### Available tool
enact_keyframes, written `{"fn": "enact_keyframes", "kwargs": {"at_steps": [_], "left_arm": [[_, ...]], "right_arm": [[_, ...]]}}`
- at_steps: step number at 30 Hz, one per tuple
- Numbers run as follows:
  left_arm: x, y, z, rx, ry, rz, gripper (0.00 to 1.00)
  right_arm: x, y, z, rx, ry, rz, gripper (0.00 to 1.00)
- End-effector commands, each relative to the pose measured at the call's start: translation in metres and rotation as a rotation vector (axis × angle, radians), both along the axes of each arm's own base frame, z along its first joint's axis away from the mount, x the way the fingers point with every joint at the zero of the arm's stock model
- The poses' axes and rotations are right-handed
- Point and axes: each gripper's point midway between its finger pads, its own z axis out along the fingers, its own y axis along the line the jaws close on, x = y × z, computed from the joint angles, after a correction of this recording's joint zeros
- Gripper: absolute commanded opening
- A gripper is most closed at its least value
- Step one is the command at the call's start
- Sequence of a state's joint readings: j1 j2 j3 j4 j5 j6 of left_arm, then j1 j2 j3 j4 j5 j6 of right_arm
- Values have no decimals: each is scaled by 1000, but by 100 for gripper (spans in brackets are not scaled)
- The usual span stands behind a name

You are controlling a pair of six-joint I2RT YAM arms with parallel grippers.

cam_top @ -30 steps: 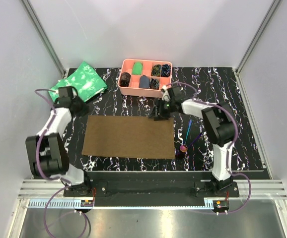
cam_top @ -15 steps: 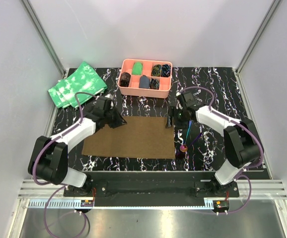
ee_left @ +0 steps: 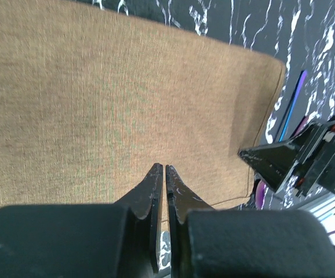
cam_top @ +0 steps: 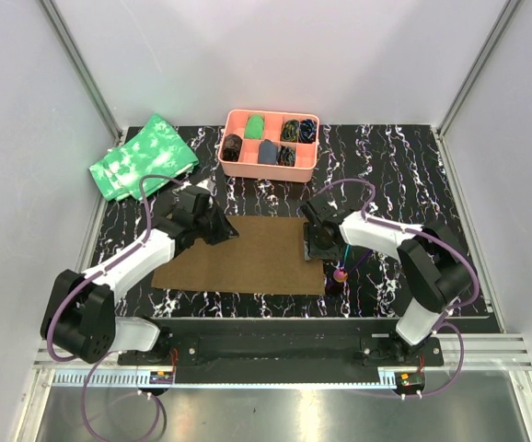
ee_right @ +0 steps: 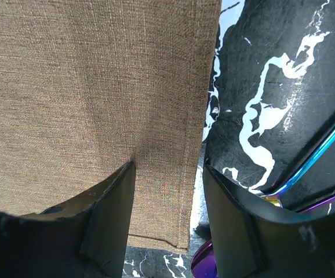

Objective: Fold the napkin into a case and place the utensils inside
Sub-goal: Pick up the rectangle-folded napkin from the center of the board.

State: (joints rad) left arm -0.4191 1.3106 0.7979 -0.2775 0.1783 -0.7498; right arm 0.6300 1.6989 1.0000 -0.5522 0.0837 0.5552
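Observation:
The napkin (cam_top: 238, 253) lies flat and unfolded on the black marbled table. My left gripper (cam_top: 233, 235) hovers shut over its far left part; in the left wrist view its tips (ee_left: 160, 168) meet above the brown cloth (ee_left: 98, 87) with nothing between them. My right gripper (cam_top: 314, 247) is open and low over the napkin's right edge. In the right wrist view it (ee_right: 168, 174) straddles that edge: one finger on the cloth (ee_right: 86, 75), the other over bare table. The utensils (cam_top: 341, 273) lie just right of the napkin, partly hidden by the right arm; a blue stem (ee_right: 324, 147) shows beside the right finger.
A pink compartment tray (cam_top: 268, 172) with small items stands at the back centre. Green mottled cloths (cam_top: 142, 158) lie at the back left corner. White walls close off the table on three sides.
The left arm swung from beside the green cloths to the napkin's far edge. The right gripper came nearer and lower along the napkin's right edge, its jaws now astride it.

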Motion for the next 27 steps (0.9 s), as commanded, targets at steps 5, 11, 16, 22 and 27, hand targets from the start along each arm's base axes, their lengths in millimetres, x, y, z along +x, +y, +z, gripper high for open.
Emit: {"fn": "enact_keyframes", "kwargs": {"at_steps": [5, 11, 16, 22, 27], "left_arm": [[-1, -7, 5, -28, -28, -7, 7], [-1, -11, 2, -50, -18, -12, 8], [-3, -26, -9, -98, 27, -32, 8], [2, -61, -22, -159, 87, -65, 8], [15, -101, -51, -165, 176, -74, 8]], "right_arm": [[-6, -4, -27, -72, 17, -29, 43], [-3, 2, -30, -1, -64, -21, 24], [9, 7, -15, 16, -132, 20, 4], [23, 5, 25, 70, -215, 64, 0], [24, -14, 56, 124, -258, 88, 0]]}}
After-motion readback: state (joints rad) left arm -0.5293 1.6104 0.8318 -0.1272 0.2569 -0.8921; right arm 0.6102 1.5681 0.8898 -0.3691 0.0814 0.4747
